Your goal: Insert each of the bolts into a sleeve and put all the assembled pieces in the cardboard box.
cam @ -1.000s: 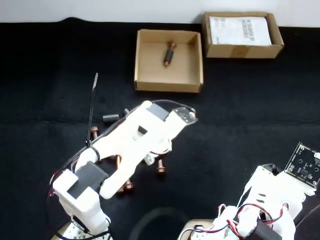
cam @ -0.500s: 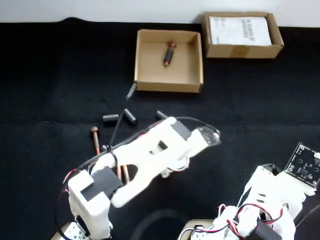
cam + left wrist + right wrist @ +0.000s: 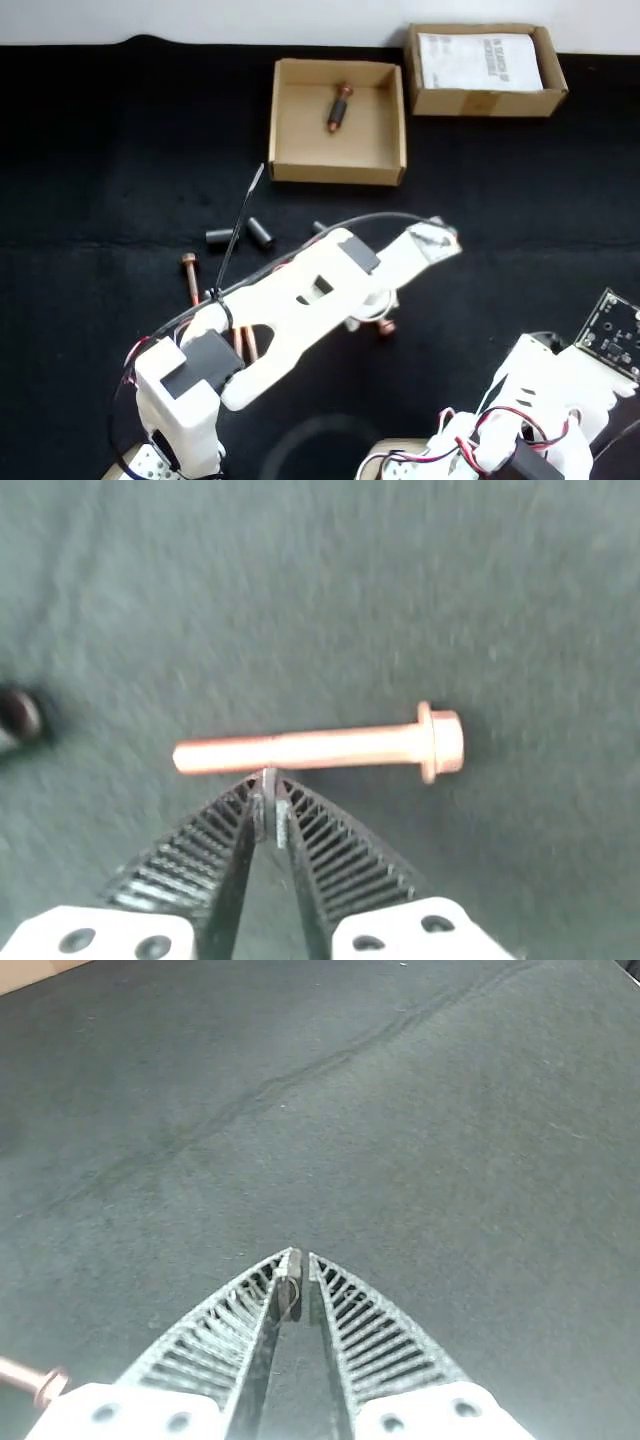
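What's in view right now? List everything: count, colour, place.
cloth: one, black, covers the table.
open box: one, brown, far middle.
assembled piece: one, copper and black, inside the open box.
second box: one, brown, beside the open box, white sheet inside.
sleeves: three seen, black, loose, nearer than the open box.
bolts: four seen, copper, loose around the left arm.
left gripper: black fingers, shut, one bolt just ahead.
right gripper: black fingers, shut, over bare cloth.
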